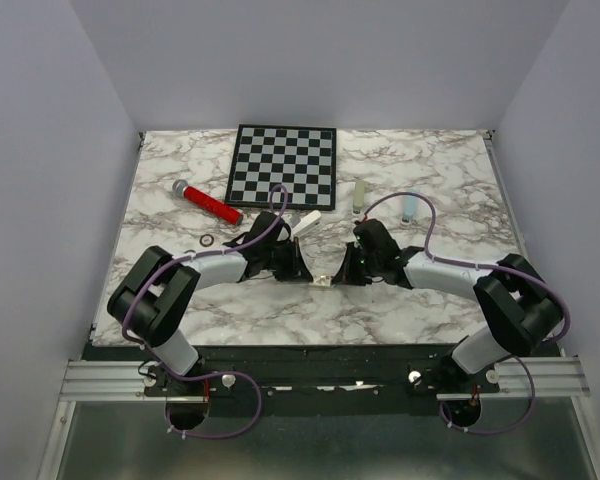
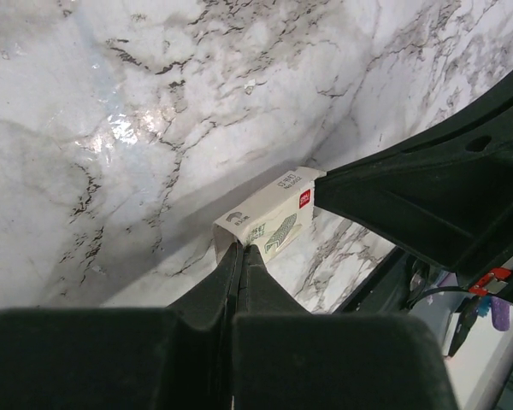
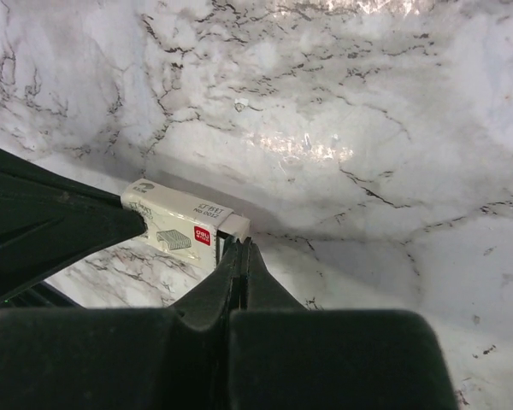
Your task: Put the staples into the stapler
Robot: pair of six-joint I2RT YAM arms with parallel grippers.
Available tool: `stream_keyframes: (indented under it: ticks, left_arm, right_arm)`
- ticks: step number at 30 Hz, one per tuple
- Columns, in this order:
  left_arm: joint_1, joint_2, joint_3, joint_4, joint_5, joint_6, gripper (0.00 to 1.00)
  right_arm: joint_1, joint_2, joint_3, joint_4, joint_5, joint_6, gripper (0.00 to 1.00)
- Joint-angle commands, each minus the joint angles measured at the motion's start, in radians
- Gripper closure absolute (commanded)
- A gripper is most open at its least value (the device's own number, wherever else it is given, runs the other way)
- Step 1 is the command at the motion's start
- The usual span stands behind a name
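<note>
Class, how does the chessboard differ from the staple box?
The chessboard is checked black and white; the staple box is white with a red label. The chessboard is far larger than the staple box. The chessboard lies untouched at the far side; the staple box is pinched at its ends by the left gripper and right gripper. Both rest on the table.

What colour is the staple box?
The staple box is white with a small red logo; clearest in right wrist view.

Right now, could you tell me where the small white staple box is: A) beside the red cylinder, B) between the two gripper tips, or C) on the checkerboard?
B: the staple box lies on the table between the left gripper and the right gripper, both shut.
</note>
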Motion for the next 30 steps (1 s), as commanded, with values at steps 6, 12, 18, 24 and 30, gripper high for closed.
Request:
stream_keyframes:
  ticks: [6, 12, 18, 24, 30]
  left_arm:
    - [0.008, -0.067, -0.023, -0.047, -0.028, 0.034, 1.00]
    - [0.019, -0.095, -0.060, -0.051, -0.033, 0.037, 1.00]
    - [0.040, -0.099, -0.099, -0.056, -0.019, 0.038, 1.00]
    - [0.088, -0.150, -0.141, -0.096, -0.034, 0.048, 1.00]
    - [0.149, -0.234, -0.174, -0.218, -0.122, 0.089, 1.00]
  right_arm:
    - [0.016, 0.040, 0.136, -0.315, 0.124, -0.074, 0.99]
    - [0.018, 0.077, 0.172, -0.394, 0.145, -0.090, 0.99]
    - [0.016, 0.095, 0.193, -0.435, 0.145, -0.138, 0.99]
    - [0.016, 0.087, 0.193, -0.472, 0.179, -0.196, 0.99]
    - [0.013, 0.069, 0.192, -0.513, 0.188, -0.239, 0.99]
